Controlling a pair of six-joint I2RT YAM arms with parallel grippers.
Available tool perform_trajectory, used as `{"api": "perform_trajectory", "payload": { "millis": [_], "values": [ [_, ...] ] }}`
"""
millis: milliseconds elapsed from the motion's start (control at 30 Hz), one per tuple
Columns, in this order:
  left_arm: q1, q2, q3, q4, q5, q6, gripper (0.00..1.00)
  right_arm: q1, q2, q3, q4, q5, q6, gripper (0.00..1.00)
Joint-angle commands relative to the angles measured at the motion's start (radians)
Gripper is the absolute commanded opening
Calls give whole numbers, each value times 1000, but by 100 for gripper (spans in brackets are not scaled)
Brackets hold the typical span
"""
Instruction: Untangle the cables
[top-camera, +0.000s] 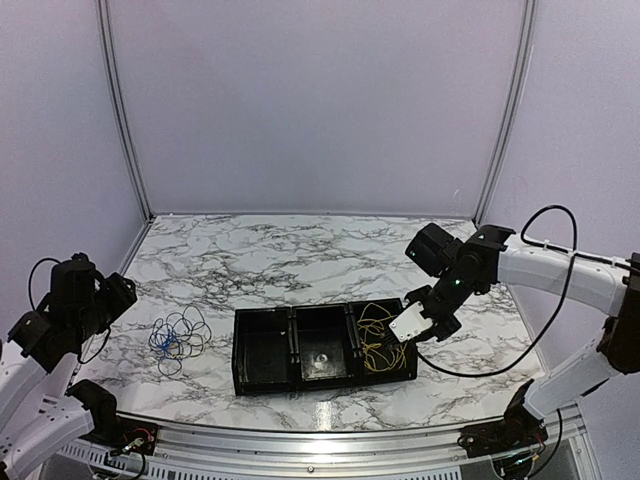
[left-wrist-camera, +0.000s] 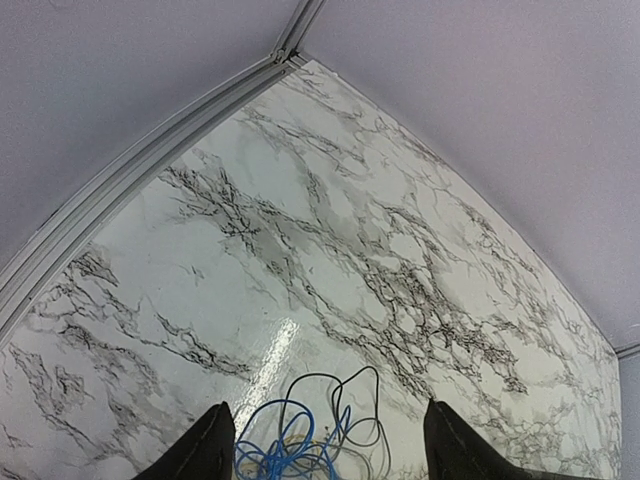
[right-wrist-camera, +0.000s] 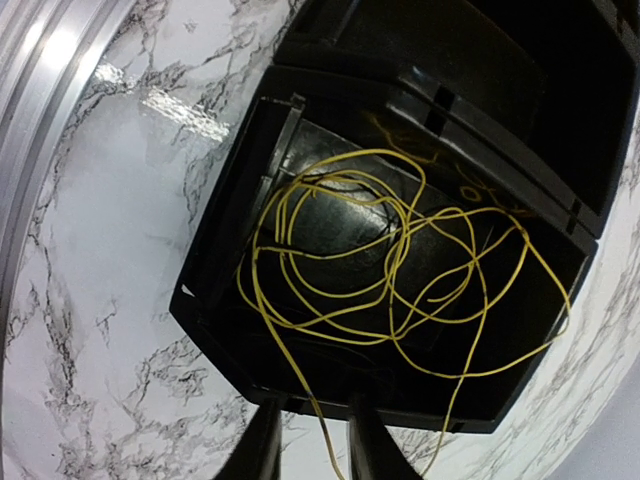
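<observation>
A tangle of blue cable (left-wrist-camera: 272, 457) and dark cable (left-wrist-camera: 372, 383) lies on the marble, left of the black tray (top-camera: 300, 384); the tangle (top-camera: 178, 338) also shows in the top view. My left gripper (left-wrist-camera: 325, 412) hangs open above it, touching nothing. A loose yellow cable (right-wrist-camera: 330, 255) fills the tray's right compartment (top-camera: 375, 338). One strand of it trails over the tray's wall (right-wrist-camera: 215, 290) and runs between the fingers of my right gripper (right-wrist-camera: 315, 425). Those jaws stand narrow, with a gap wider than the strand.
The tray has three compartments; the left and middle ones hold no cable. Grey walls enclose the marble table on three sides, and a metal rail (top-camera: 330, 440) runs along the near edge. The right arm's thick black cable (top-camera: 545, 330) loops beside the tray.
</observation>
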Motion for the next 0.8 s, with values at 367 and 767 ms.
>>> {"api": "perform_trajectory", "payload": {
  "millis": [367, 767],
  "values": [
    [2, -75, 2, -18, -4, -17, 68, 60, 93, 52, 31, 17, 19, 3],
    [2, -81, -13, -22, -12, -23, 68, 73, 222, 88, 129, -7, 22, 0]
  ]
}}
